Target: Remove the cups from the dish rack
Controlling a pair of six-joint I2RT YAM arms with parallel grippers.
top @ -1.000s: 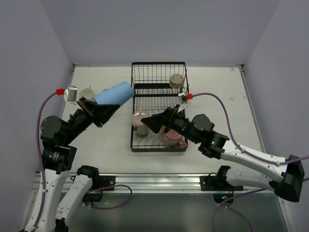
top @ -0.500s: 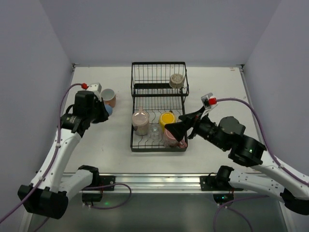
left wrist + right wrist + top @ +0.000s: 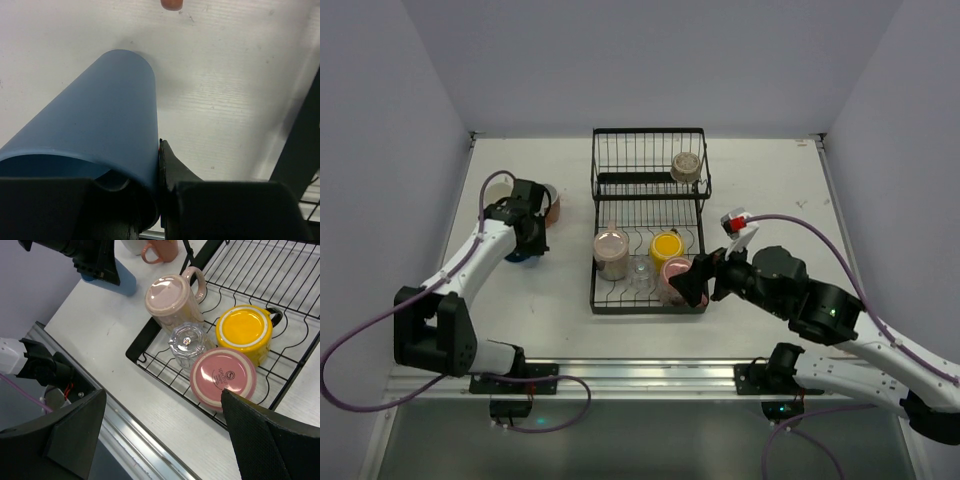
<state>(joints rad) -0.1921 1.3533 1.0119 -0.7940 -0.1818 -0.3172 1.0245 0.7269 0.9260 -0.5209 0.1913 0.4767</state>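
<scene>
Dish rack (image 3: pixel 648 130) on white table (image 3: pixel 770 190); grey walls (image 3: pixel 650 60); left pincer (image 3: pixel 527 243) grips blue cup (image 3: pixel 100 120); right pincer (image 3: pixel 164 395) wide.

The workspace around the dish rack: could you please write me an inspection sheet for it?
Surface: white table, few small marks.
Job's things: dish rack holds beige-pink mug, yellow mug, clear glass, pink cup, upside down; grey-beige cup on upper shelf; salmon mug on table, left.
Clutter: nothing seen.
Grippers: left gripper shut on blue cup; right gripper open above pink cup.
Cables: purple cables, one per arm, clear of rack.
Surroundings: plain walls; metal rail at near edge.
</scene>
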